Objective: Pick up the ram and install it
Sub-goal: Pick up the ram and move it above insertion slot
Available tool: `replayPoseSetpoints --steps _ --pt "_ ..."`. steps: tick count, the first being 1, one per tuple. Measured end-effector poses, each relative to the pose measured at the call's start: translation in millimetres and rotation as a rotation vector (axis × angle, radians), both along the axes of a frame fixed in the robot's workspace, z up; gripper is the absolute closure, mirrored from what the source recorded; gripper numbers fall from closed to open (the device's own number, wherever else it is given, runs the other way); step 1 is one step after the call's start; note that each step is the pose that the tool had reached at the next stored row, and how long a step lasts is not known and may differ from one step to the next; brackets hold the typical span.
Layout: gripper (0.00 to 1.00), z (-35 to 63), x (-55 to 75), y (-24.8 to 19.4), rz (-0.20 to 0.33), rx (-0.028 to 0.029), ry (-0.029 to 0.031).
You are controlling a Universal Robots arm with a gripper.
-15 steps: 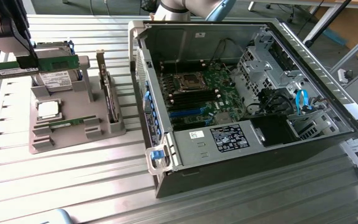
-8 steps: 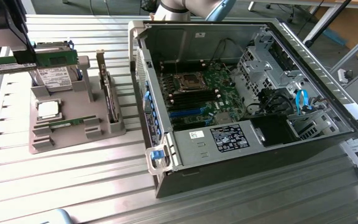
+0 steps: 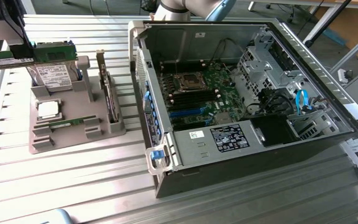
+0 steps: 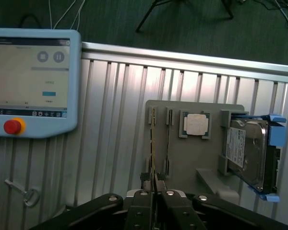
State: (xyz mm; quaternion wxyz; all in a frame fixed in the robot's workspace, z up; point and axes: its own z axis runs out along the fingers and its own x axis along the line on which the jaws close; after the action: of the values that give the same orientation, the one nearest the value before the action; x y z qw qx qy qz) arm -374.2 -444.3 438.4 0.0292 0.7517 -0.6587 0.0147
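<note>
- The gripper [image 3: 24, 46] has its jaws pinched narrow on the ram [image 3: 51, 52], a thin green stick held level in the air above the near end of the grey parts holder [image 3: 73, 140]. It is well apart from the open computer case [image 3: 166, 177].
- In the wrist view the gripper [image 4: 155, 192] clamps the ram [image 4: 153, 143] by its flat faces, and the board shows edge-on. The contact area looks small, so a jolt could let the stick pivot or slip and fall.
- A dropped stick would likely land on the empty ram slot or the other ram stick below.
- On the way across, the long stick could clip the case's raised wall.
- The memory slots [image 3: 195, 98] on the motherboard [image 3: 219, 81] are narrow. A tilted or reversed stick would jam there, and hard pressing could damage the board.
</note>
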Motion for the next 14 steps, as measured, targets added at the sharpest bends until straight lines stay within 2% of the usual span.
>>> replayPoseSetpoints --steps 14 --pt "0.87 13.6 0.0 0.0 0.0 -0.0004 -0.0001"
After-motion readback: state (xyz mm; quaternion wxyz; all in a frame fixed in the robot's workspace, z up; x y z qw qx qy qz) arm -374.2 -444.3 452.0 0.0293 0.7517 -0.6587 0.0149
